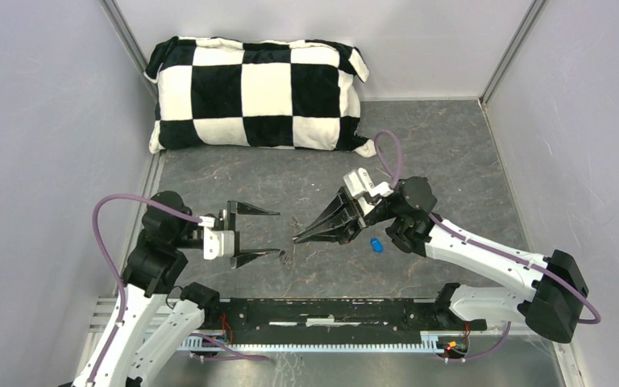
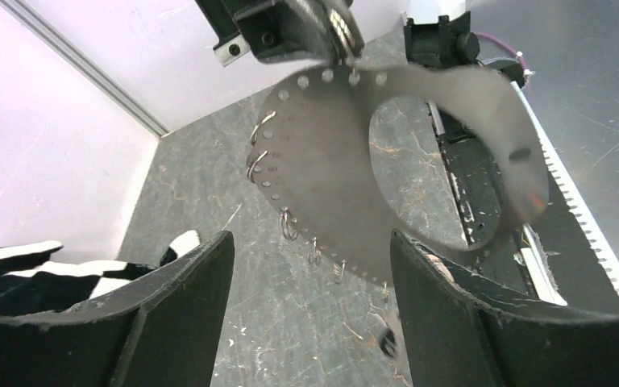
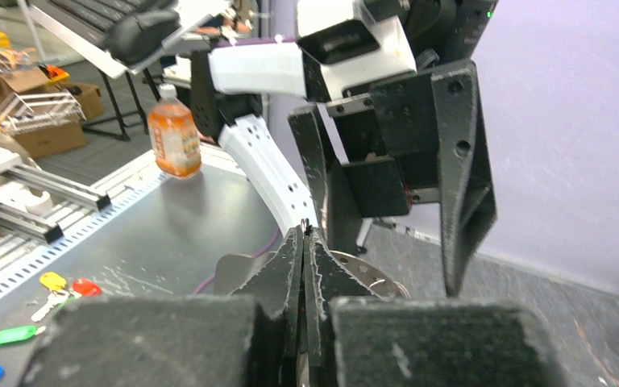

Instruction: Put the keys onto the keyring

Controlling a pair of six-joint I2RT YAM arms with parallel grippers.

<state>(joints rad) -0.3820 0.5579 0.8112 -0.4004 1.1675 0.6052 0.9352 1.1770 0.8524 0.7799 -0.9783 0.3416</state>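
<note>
The keyring is a thin silvery metal loop with a wide hole, a perforated rim and small wire rings along it. My right gripper is shut on its rim and holds it upright above the table; in the right wrist view the right gripper pinches the keyring. My left gripper stands open facing it, fingers on either side, not touching. A small dark blurred thing, likely the black-headed key, sits below the rim; hanging or lying, I cannot tell. The blue key lies on the table by the right wrist.
A black-and-white checkered pillow lies against the back wall. Grey walls close in the left, right and back. The arms' black base rail runs along the near edge. An orange bottle and coloured key tags sit on a metal surface beyond the left arm.
</note>
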